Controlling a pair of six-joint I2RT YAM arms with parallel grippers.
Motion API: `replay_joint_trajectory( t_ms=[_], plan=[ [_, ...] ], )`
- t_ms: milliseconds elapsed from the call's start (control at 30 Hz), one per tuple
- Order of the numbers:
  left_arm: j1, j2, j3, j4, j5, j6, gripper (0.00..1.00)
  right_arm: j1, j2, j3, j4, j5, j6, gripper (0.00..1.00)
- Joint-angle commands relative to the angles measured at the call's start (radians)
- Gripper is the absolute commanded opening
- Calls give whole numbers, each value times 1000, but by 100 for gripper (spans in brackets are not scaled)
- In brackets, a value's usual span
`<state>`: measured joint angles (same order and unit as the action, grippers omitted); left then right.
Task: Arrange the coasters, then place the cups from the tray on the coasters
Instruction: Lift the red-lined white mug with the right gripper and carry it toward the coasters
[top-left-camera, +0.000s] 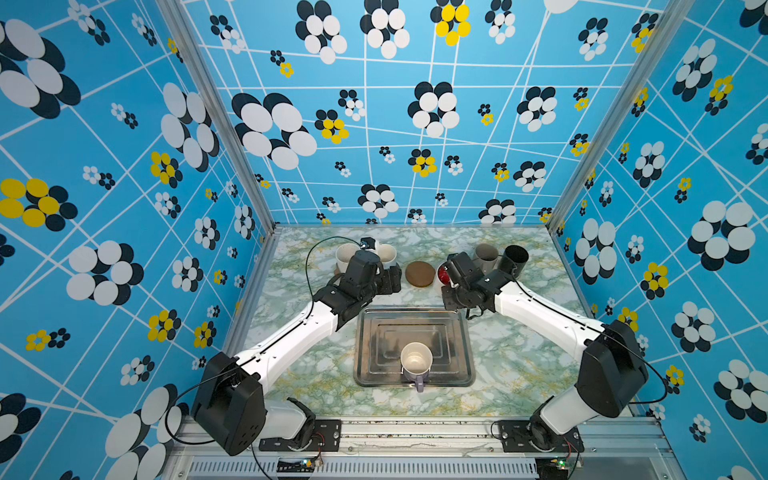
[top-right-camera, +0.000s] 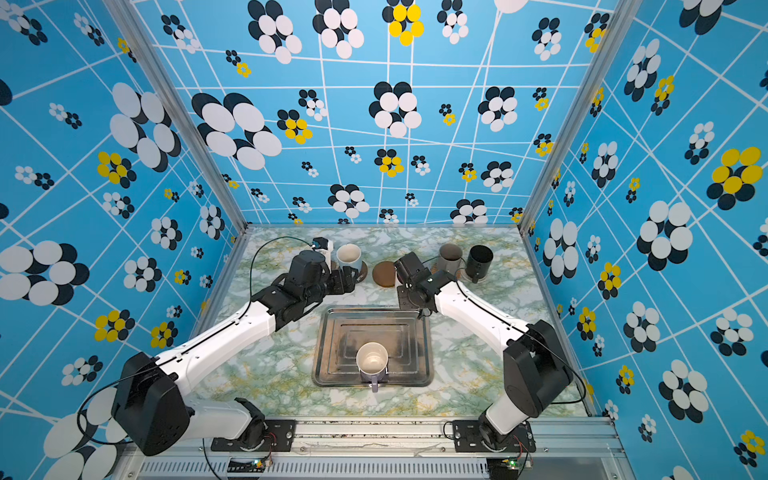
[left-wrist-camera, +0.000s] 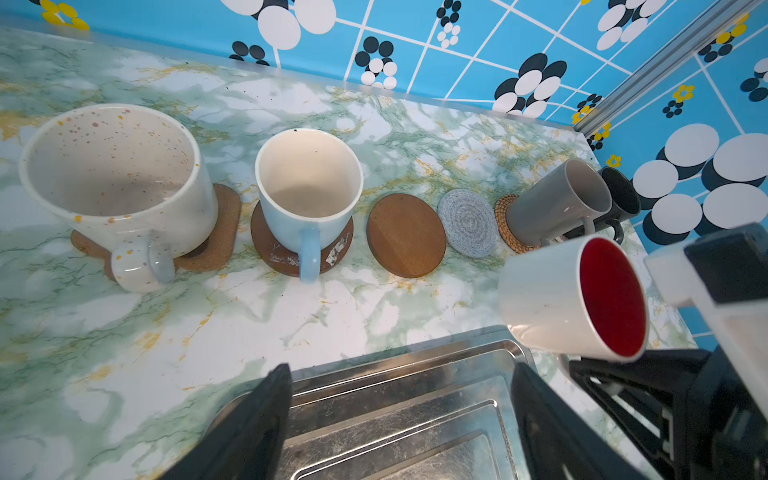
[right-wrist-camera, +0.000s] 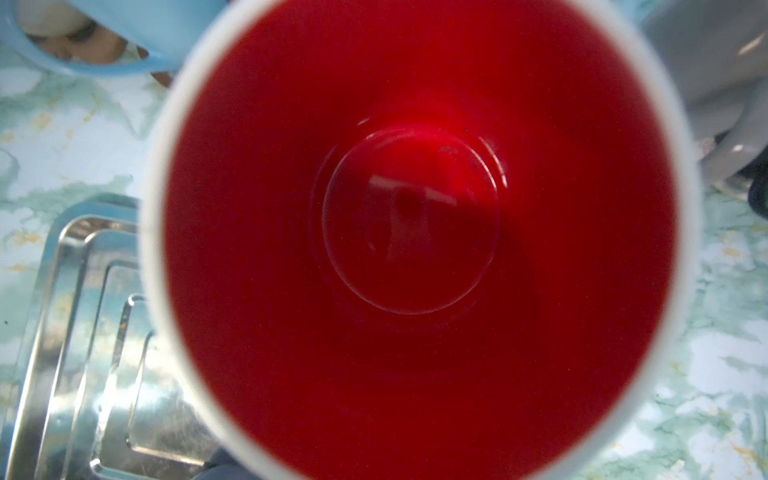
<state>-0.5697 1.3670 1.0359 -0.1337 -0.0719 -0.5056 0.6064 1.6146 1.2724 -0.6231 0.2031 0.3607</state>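
Coasters stand in a row along the back. The cream cup (left-wrist-camera: 112, 178) sits on the paw coaster (left-wrist-camera: 220, 232), and the light blue cup (left-wrist-camera: 307, 183) on a round brown coaster (left-wrist-camera: 270, 249). A second brown disc (left-wrist-camera: 405, 235) and the grey woven coaster (left-wrist-camera: 467, 222) are bare. The grey cup (left-wrist-camera: 552, 203) stands on the rattan coaster (left-wrist-camera: 505, 224), with the black cup (left-wrist-camera: 621, 195) beyond it. My right gripper (top-left-camera: 453, 282) is shut on the white cup with red inside (left-wrist-camera: 573, 299), tilted in the air near the woven coaster. My left gripper (left-wrist-camera: 401, 374) is open and empty over the tray's far rim. The lilac cup (top-left-camera: 415, 361) stands in the tray (top-left-camera: 457, 332).
Blue patterned walls close the marble table at the back and on both sides, and the row of cups is near the back wall. Both arms reach in over the table on either side of the tray.
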Motion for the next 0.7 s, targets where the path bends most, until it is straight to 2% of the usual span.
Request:
replay_joint_trajectory(
  t_ms=[0,667],
  plan=[
    [7,4,-7,9,18,2,84,-43,38,91,11,-28,-53,0],
    [18,-19,-17,2,14,5,84,-138,335,435,-96,-42,-115,0]
  ],
)
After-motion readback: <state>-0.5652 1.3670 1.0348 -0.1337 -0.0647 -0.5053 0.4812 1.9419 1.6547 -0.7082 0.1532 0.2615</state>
